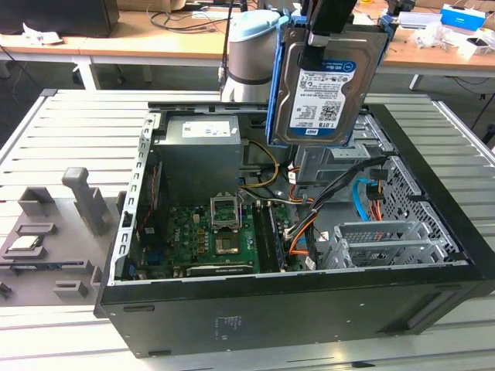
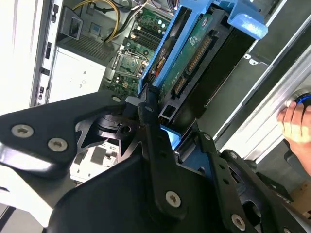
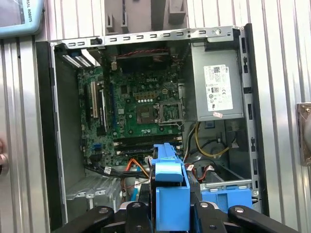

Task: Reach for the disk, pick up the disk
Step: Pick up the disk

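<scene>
The disk (image 1: 329,85), a silver-grey hard drive with a white-and-blue label in a blue plastic bracket, hangs upright in the air above the open computer case (image 1: 255,309). My gripper (image 1: 321,35) is shut on its upper edge. In the second wrist view the disk (image 2: 194,53) shows its green circuit side, and the black fingers (image 2: 150,131) clamp the blue bracket. In the first wrist view the bracket (image 3: 170,194) sits between the two black fingers (image 3: 133,213), with the case interior far below.
Inside the case lie the motherboard (image 1: 213,232), the power supply (image 1: 197,154), orange and blue cables (image 1: 363,193) and the metal drive cage (image 1: 387,239). Grey fixtures (image 1: 46,232) with a small chip stand at the exterior view's left. A person's hand (image 2: 296,121) is near the case.
</scene>
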